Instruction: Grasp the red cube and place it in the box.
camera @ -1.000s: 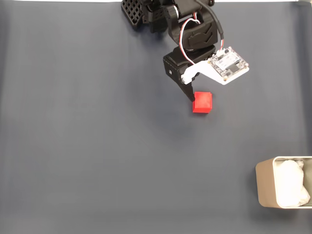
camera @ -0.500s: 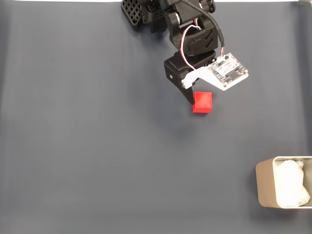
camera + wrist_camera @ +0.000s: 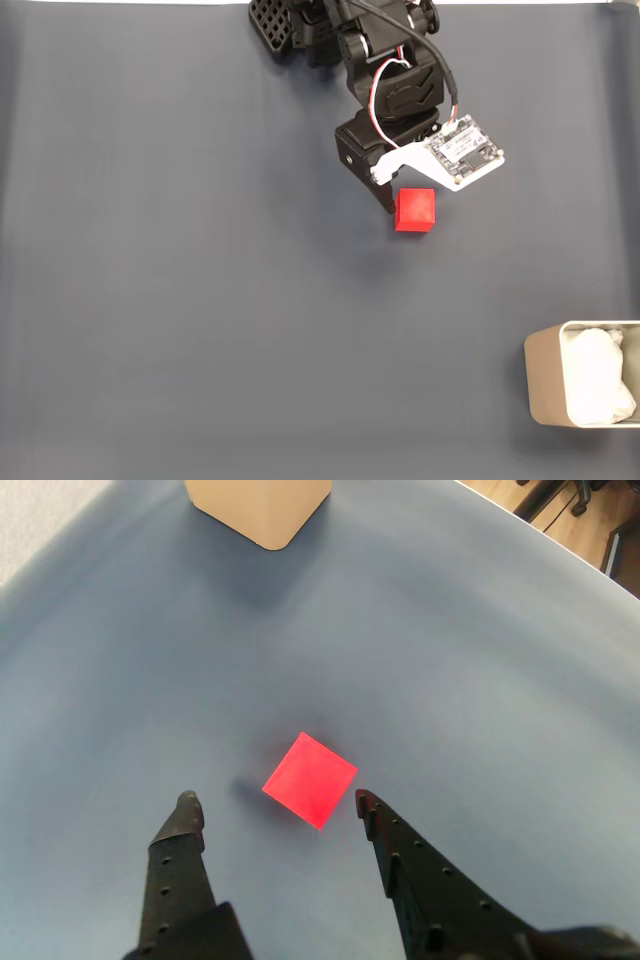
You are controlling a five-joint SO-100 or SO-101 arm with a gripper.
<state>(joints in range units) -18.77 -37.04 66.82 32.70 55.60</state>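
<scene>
Toward the far edge of the dark blue-grey mat (image 3: 180, 300), a little right of its middle in the fixed view, the black arm (image 3: 385, 70) reaches down from the top edge, and its gripper (image 3: 392, 205) sits just at the left side of the red cube (image 3: 415, 210). A white circuit board (image 3: 462, 150) on the wrist juts out to the right above the cube. Far off at the mat's lower right corner stands the box (image 3: 545, 380), beige with white lining inside and cut off by the right edge of the picture.

Nothing of the task looks finished: the cube rests on the mat, not lifted, and the box holds no cube. What is left, by my reading, is the closing of the fingers, the lift, the carry to the lower right corner and the release.

From the wrist view the gripper (image 3: 275, 808) stands spread wide, holding nothing. Its left fingertip (image 3: 186, 810) is apart from the red cube (image 3: 310, 780), while the right fingertip (image 3: 366, 806) is just beside the cube's right corner; whether it touches I cannot tell. The cube lies turned diamond-wise between and slightly ahead of the tips, nearer the right one. At the top edge the box (image 3: 258, 505) shows beyond.
</scene>
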